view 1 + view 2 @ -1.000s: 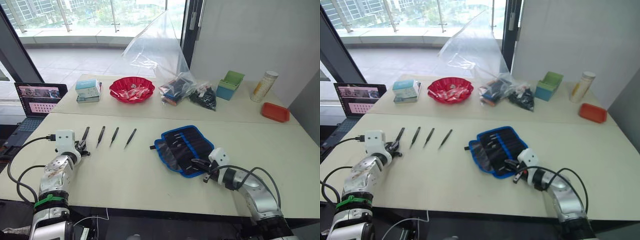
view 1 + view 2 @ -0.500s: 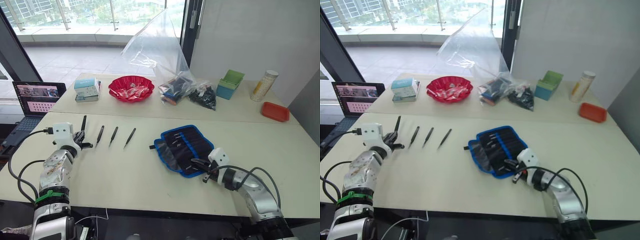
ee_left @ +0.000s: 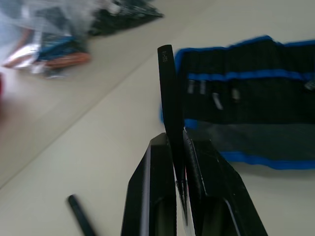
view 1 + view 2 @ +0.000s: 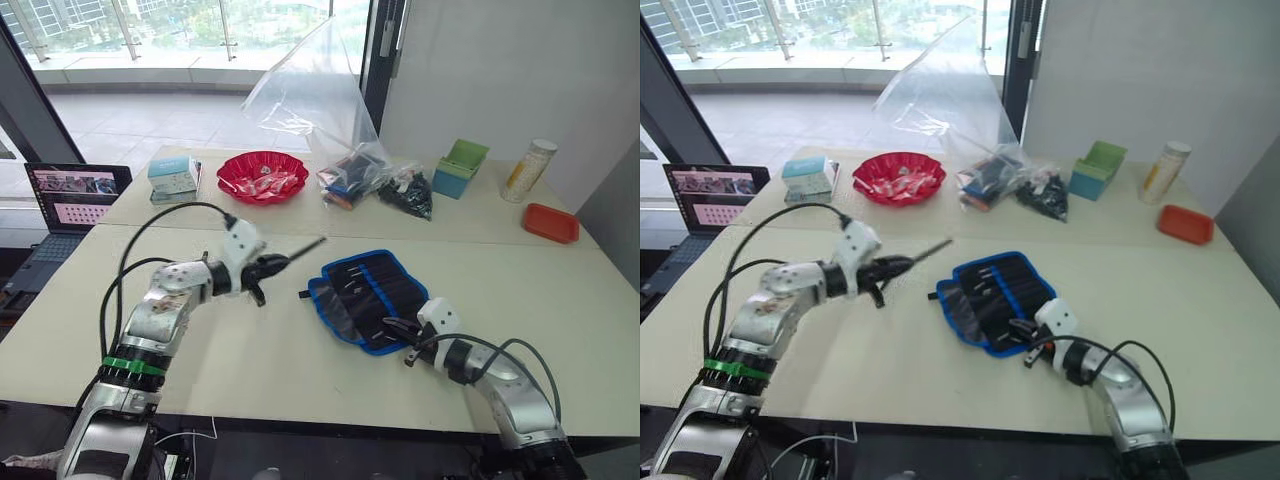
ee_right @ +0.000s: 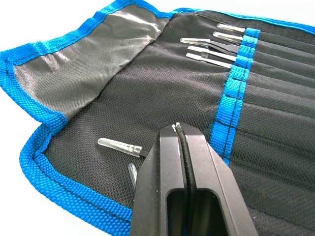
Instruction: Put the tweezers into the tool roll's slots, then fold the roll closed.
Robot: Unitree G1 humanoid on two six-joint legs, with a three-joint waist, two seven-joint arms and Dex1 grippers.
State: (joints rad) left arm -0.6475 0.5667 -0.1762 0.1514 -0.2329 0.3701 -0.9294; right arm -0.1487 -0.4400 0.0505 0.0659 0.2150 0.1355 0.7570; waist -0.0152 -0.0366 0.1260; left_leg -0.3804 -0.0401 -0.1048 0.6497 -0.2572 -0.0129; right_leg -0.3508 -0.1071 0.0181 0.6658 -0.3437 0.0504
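Between the left end effector's [image 4: 262, 268] two black fingers sits one of the tweezers [image 4: 300, 248], pinched tight and sticking out toward the tool roll [image 4: 365, 296]. The roll lies open on the bench [image 4: 270, 350]. The right end effector [image 5: 181, 147] is squeezed shut on nothing, right over the roll's near edge.

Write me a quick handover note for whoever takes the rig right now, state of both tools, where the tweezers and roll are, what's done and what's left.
Left tool: shut on one pair of tweezers, held above the table and pointing toward the tool roll.
Right tool: shut, empty, at the roll's near edge.
Tool roll: open flat on the table; clear-capped tips show in its slots.
One loose pair shows on the table near the left tool.
Left: slot the held pair and the loose ones, then fold the roll.
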